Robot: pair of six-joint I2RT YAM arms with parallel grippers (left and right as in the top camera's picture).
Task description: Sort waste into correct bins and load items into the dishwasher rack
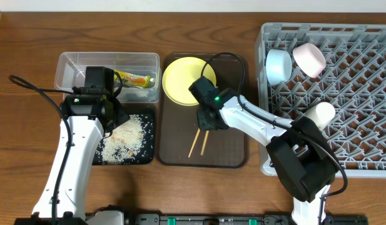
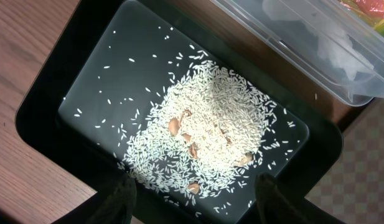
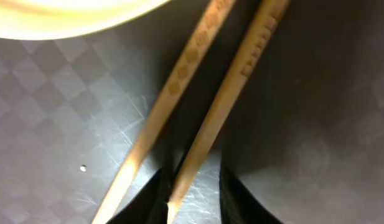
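A: What is at the left?
B: A clear tub holding a wrapper. In front of it is a black tray strewn with rice. The left claw hangs over the rice, jaws apart, nothing in them.
A: And the middle?
B: A brown serving tray. A yellow plate lies at its far end, and the chopsticks lie just in front of it, side by side, a little splayed. The right claw is down on them, with its fingers either side of one stick and the other stick outside. Whether it has clenched I cannot tell.
A: How should they handle?
B: Likely light, stiff and thin. Smooth wood on a smooth tray is apt to roll or pivot in a pinch. A hold near the middle, across both sticks, looks steadier than one alone.
A: The right?
B: The grey rack, with a blue bowl, a pink bowl and a cup already in it
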